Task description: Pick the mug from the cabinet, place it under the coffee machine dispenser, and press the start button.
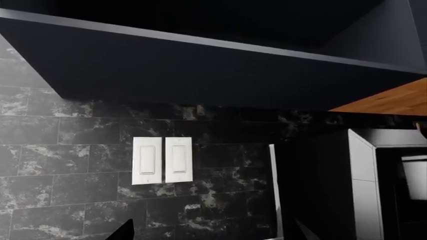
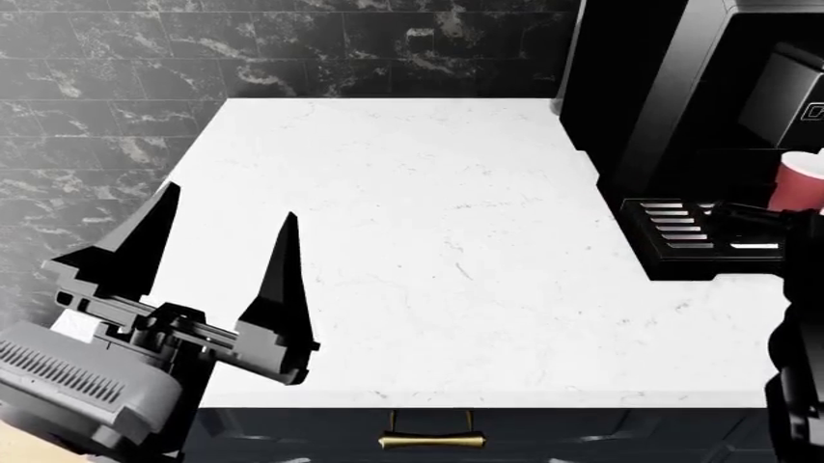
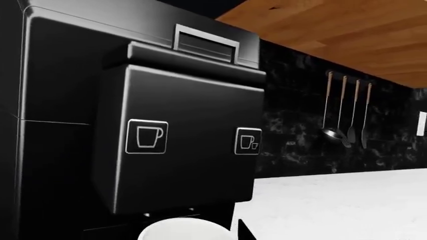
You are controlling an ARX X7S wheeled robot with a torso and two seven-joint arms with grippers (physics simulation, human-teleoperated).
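The red mug [image 2: 801,180] with a white inside stands upright at the head view's right edge, over the slotted drip tray [image 2: 680,230] of the black coffee machine [image 2: 644,87]. My right gripper [image 2: 778,220] is shut on the mug low down. In the right wrist view the mug's white rim [image 3: 181,231] sits just below the dispenser [image 3: 180,140], with one fingertip [image 3: 244,233] against it. The head block bears two cup-icon buttons [image 3: 147,136]. My left gripper [image 2: 226,241] is open and empty over the counter's left part, with its fingertips [image 1: 124,232] wide apart.
The white counter [image 2: 425,222] runs back to a dark marble backsplash [image 2: 296,48]. A drawer handle [image 2: 431,441] shows below the front edge. Two white wall switches [image 1: 162,160] sit under the dark cabinet [image 1: 200,65]. Utensils [image 3: 345,112] hang on the wall beyond the machine.
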